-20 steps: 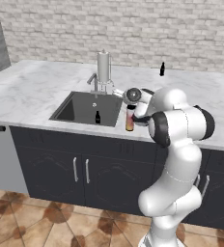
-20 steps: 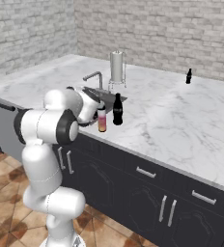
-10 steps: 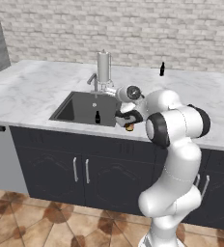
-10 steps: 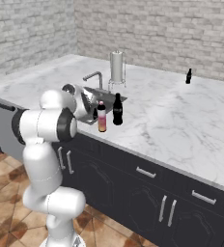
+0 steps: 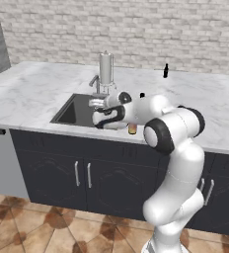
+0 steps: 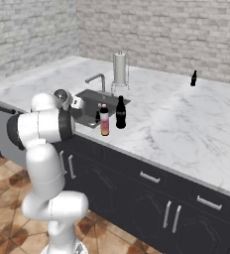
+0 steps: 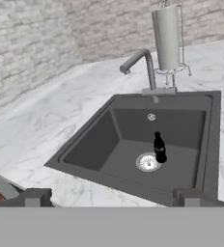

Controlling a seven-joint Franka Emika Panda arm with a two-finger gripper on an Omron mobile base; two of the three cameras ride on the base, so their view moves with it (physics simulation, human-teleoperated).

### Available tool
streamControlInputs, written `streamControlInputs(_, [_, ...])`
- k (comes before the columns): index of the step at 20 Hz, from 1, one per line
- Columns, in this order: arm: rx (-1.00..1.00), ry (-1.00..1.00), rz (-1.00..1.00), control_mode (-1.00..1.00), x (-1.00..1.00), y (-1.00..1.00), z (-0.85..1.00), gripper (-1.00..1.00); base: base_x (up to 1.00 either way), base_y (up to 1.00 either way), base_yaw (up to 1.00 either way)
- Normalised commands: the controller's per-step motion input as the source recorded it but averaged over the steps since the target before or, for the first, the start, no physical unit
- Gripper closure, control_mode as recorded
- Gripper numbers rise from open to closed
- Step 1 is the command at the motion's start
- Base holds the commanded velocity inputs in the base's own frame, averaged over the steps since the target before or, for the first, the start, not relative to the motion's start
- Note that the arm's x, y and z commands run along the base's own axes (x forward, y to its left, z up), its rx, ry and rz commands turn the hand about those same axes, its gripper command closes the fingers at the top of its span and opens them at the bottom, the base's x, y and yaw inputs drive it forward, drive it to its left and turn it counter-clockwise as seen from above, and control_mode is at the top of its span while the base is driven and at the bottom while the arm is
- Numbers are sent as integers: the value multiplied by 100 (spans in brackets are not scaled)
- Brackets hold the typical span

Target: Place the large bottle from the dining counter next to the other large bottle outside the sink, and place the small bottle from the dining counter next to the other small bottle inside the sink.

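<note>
Backing away from the pink-orange bottle (image 6: pixel 104 120), we leave it standing upright on the counter just beside the dark large bottle (image 6: pixel 120 112), right of the sink (image 6: pixel 89 100). Our gripper (image 7: pixel 112 198) now hangs over the basin's near rim, jaws wide and empty, so the first placement looks done. A small bottle (image 7: pixel 159 147) stands by the drain. Both large bottles sit near the counter's front edge; open marble lies to the right for swinging clear.
</note>
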Motion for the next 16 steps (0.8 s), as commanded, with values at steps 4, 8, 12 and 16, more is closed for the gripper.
streamControlInputs(4, [-3,1,28,-100,0,1,84,-100,0,0,0])
streamControlInputs(8, [-3,1,27,-100,2,-1,75,-100,0,0,0])
streamControlInputs(12, [-14,12,28,-100,0,0,26,-100,0,0,0])
streamControlInputs(16, [-23,12,27,-100,-1,0,48,-100,0,0,0])
